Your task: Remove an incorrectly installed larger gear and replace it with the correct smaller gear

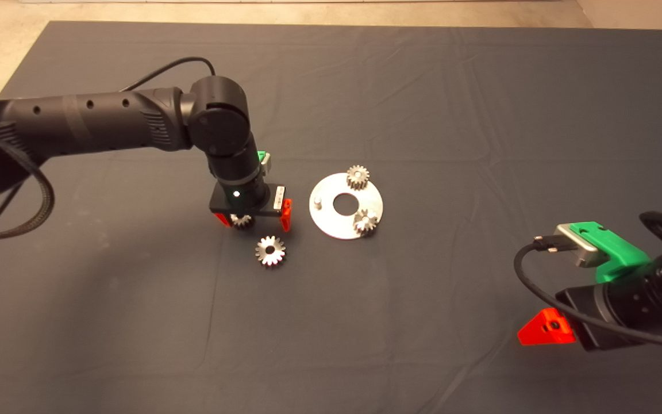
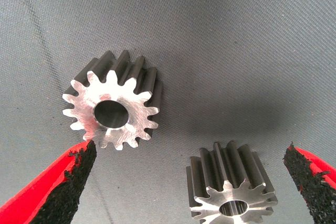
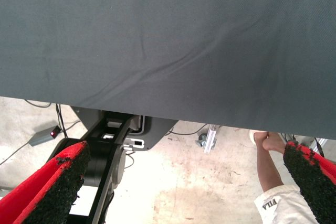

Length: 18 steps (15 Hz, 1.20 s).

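We have the larger gear [image 1: 270, 251] off the plate [image 1: 331, 227] already, lying just beside our left gripper [image 1: 255, 219] — spread wide around the smaller gear [image 2: 232, 190], not yet grasped or installed.

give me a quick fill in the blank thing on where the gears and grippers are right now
1. The left gripper hovers with its fingers ____ around the smaller gear.
2. The larger gear lies on the ____, off the round metal plate.
3. The plate carries ____ gears on pins.
4. The right gripper waits at the mat's lower ____ edge.

Missing words: open; mat; two; right
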Tool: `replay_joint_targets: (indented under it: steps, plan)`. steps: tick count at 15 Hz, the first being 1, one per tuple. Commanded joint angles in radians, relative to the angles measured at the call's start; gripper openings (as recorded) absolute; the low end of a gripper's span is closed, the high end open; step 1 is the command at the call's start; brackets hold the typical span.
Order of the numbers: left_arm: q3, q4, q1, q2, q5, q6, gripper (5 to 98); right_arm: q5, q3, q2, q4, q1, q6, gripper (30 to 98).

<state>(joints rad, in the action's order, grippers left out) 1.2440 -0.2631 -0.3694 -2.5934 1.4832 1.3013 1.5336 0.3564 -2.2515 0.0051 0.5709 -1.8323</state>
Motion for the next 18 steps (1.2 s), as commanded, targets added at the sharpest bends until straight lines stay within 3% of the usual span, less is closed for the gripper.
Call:
replay_joint_targets:
  steps: [1, 9, 18]
  plan:
    - [0.018, -0.013, -0.011, 0.008, 0.011, -0.011, 93.0, 0.124, -0.005, 0.003, -0.004, 0.012, -0.002, 97.6]
    - [-0.008, -0.008, -0.011, 0.071, 0.012, -0.016, 93.0, 0.124, -0.004, 0.002, -0.005, 0.012, -0.002, 97.6]
    - [0.001, -0.011, -0.010, 0.057, 0.006, -0.028, 93.0, 0.124, -0.005, 0.004, -0.004, 0.012, -0.002, 97.6]
